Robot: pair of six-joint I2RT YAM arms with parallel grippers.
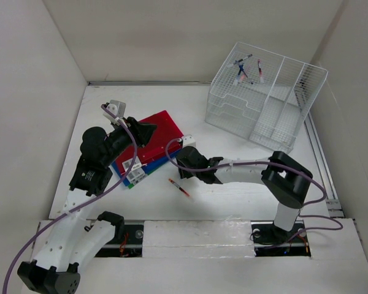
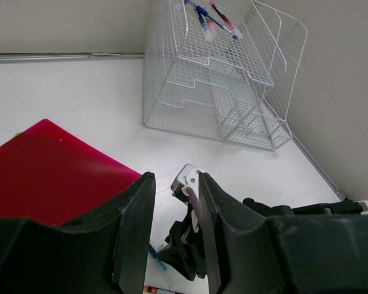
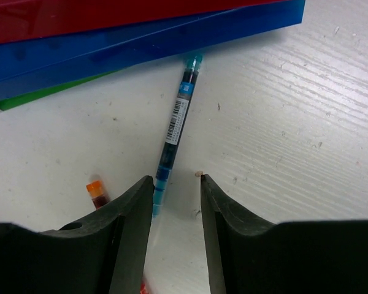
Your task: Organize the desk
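Centring the right gripper [image 3: 176, 187], jaws spread and empty, across the blue pen [image 3: 178, 119], we avoid the blue folder [image 3: 141, 44]; the left gripper [image 2: 176, 196] has its jaws parted, holding nothing.

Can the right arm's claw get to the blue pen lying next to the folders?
Probably yes. The right claw hangs just over the near end of the blue pen with its jaws apart, and nothing blocks the way. Only the pen's far tip meets the blue folder.
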